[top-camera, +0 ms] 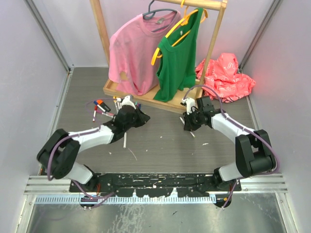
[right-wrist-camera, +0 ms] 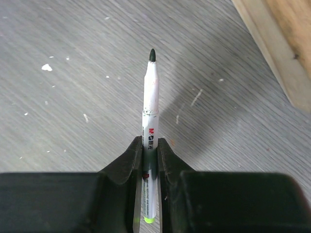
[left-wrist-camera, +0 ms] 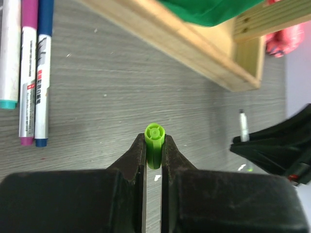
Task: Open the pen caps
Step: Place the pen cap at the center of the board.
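1. Left gripper [left-wrist-camera: 154, 145]: clenched on a green cap [left-wrist-camera: 155, 133]. The cap stands between the two fingertips, its round closed end facing the wrist camera, clear of the table [top-camera: 160, 145].
2. Right gripper [right-wrist-camera: 150, 148]: clenched on a white marker [right-wrist-camera: 151, 97]. The barrel runs forward out of the jaws and the dark writing tip is bare. A green end plug shows at the rear of the barrel.
3. Relative position: seen from above, the two grippers are held apart in front of the wooden rack base [left-wrist-camera: 184, 43], left gripper to the left, right gripper to the right.
4. Other markers [left-wrist-camera: 29, 73]: three lie side by side on the table, left of the left gripper. A magenta cap [left-wrist-camera: 29, 12] and a blue cap [left-wrist-camera: 46, 9] sit on two of them.
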Action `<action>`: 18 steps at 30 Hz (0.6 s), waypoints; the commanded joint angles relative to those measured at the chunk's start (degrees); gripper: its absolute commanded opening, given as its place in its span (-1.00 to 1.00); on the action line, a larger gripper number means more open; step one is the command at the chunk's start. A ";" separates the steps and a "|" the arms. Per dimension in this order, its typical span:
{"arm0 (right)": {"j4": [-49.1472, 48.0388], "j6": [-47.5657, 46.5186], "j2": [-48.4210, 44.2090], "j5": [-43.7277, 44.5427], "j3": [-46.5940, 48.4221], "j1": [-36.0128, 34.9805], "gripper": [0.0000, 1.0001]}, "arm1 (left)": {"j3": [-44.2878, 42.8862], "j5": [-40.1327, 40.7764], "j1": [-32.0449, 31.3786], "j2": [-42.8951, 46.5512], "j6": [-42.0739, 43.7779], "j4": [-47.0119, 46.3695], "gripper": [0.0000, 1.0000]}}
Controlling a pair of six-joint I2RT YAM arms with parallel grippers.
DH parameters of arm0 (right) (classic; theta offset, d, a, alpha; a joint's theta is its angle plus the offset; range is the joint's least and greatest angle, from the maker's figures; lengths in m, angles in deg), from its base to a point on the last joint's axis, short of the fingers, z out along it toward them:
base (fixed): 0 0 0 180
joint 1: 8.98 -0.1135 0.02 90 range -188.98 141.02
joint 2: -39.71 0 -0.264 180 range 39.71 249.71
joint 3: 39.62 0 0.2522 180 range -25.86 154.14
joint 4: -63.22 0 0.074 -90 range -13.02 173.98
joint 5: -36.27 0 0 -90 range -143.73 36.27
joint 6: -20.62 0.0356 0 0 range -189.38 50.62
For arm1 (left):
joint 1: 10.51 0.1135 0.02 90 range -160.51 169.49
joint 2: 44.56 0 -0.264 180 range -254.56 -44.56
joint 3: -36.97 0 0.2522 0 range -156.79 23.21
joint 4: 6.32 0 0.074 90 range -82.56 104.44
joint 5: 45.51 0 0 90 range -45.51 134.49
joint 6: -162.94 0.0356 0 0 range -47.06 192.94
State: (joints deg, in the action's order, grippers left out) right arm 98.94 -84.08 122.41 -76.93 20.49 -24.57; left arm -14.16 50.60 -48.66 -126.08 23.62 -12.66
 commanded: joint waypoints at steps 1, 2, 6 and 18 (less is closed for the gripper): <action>-2.04 2.89 0.30 6.55 0.30 -0.27 -0.92 | -7.91 1.70 0.15 -5.33 -1.29 12.48 -1.00; -2.21 3.07 0.50 7.08 0.26 -0.39 -0.92 | -9.36 2.88 0.12 -6.58 -1.30 14.12 -1.00; -2.59 4.08 2.10 10.95 0.39 -1.05 -0.87 | -14.14 6.72 0.10 -10.91 -1.40 19.55 -1.00; -0.99 3.88 5.33 13.77 1.46 -2.07 -0.82 | -23.42 8.89 0.10 -21.64 -1.48 25.52 -0.86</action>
State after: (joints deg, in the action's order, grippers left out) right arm 98.48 -80.95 127.52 -64.60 20.49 -26.28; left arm -34.00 57.90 -48.64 -146.21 21.41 11.08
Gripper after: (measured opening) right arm 0.183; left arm 0.071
